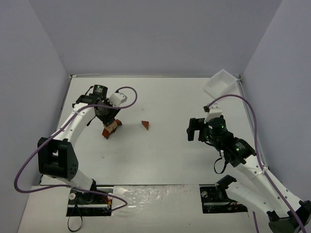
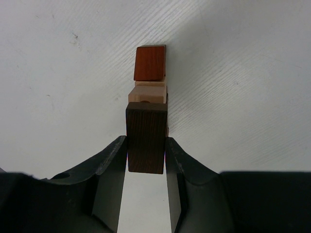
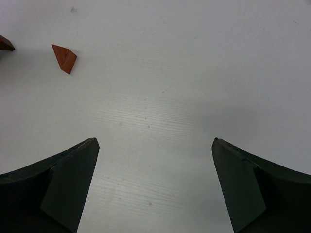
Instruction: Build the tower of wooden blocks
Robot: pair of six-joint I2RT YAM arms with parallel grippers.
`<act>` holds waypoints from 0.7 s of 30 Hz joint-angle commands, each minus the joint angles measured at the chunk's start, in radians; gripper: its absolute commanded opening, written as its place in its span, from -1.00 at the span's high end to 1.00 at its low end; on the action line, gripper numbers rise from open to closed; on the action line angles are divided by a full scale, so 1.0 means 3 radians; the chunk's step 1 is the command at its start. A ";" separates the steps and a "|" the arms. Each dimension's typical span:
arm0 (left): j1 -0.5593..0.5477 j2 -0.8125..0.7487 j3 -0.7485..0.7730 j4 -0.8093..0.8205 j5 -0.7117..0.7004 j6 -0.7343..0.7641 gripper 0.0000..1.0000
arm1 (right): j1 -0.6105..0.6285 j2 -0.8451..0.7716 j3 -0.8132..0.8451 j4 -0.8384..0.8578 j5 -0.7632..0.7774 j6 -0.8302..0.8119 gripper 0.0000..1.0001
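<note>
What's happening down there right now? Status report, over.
Left hand shut on dark brown block, at the tower. Right hand open, empty. One red wedge lies loose, clear of both hands.

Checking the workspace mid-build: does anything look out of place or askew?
The white tray sits tilted, not flat, at the far right corner of the table. One red-brown wedge lies alone mid-table, apart from the tower, where the left gripper holds a dark block.

My left gripper [image 2: 146,145] has zero room: dark block [image 2: 146,121] wedged between the fingers, tower [image 2: 148,94] dead ahead at 12. My right gripper [image 3: 155,141] has open table [image 3: 204,73] ahead, just a red wedge [image 3: 64,58] at 10 o'clock.
</note>
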 commanded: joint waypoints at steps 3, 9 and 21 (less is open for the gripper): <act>0.0033 -0.0019 0.0027 0.0118 -0.0018 -0.0022 0.88 | -0.0017 0.0036 0.0038 0.0197 -0.0001 0.0012 -1.00; 0.0036 0.0009 0.0017 0.0123 -0.0003 -0.0037 0.88 | -0.0016 0.0031 0.0035 0.0195 -0.0012 0.0018 -1.00; 0.0061 0.0028 0.0031 0.0128 0.0033 -0.0085 0.88 | -0.0017 0.0040 0.0026 0.0200 -0.0017 0.0010 -1.00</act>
